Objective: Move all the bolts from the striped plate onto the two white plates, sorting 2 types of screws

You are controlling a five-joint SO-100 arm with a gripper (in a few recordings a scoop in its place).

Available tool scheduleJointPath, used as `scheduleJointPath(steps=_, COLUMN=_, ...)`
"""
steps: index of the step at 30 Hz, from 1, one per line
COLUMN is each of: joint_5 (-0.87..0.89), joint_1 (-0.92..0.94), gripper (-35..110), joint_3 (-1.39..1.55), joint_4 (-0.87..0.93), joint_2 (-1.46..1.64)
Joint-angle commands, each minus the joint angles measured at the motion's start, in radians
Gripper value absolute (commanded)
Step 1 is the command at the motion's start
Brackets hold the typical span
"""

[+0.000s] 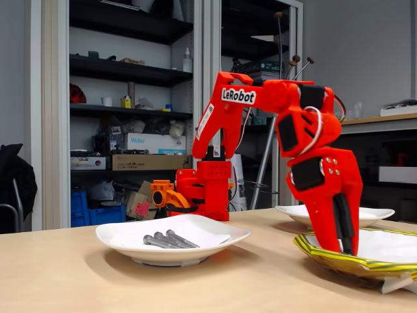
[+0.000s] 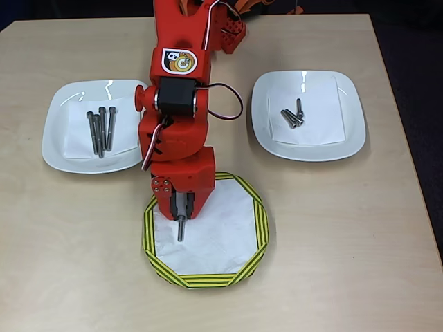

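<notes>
- The red arm's tool [image 2: 181, 216] sits over the striped plate [image 2: 257, 220], its fingers closed on one long bolt [image 2: 181, 229].
- The bolt looks stiff, smooth and light; a mid-shaft hold suits it.
- Long bolts [image 2: 101, 129] fill the left white plate [image 2: 57, 138]; short ones [image 2: 292, 116] the right plate [image 2: 349, 131] in the overhead view.

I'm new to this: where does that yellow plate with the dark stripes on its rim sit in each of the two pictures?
Fixed view: the yellow-rimmed striped plate sits at the lower right, cut by the frame edge.
Overhead view: the same plate lies bottom centre, nearest the table's front edge.
Shared landmark: the red robot arm's gripper reaches down into it in both views, with one long grey bolt at its tip in the overhead view.
</notes>
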Motion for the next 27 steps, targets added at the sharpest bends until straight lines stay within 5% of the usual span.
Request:
scheduleJointPath(steps=1, joint_5=0.035, joint_1=-0.012, gripper=2, joint_3=-0.052, joint_4=0.058, joint_2=0.012)
scheduleJointPath(steps=27, joint_5=0.103, joint_1=-0.049, gripper=12, joint_3=-0.133, joint_4=-0.103, joint_2=-0.064)
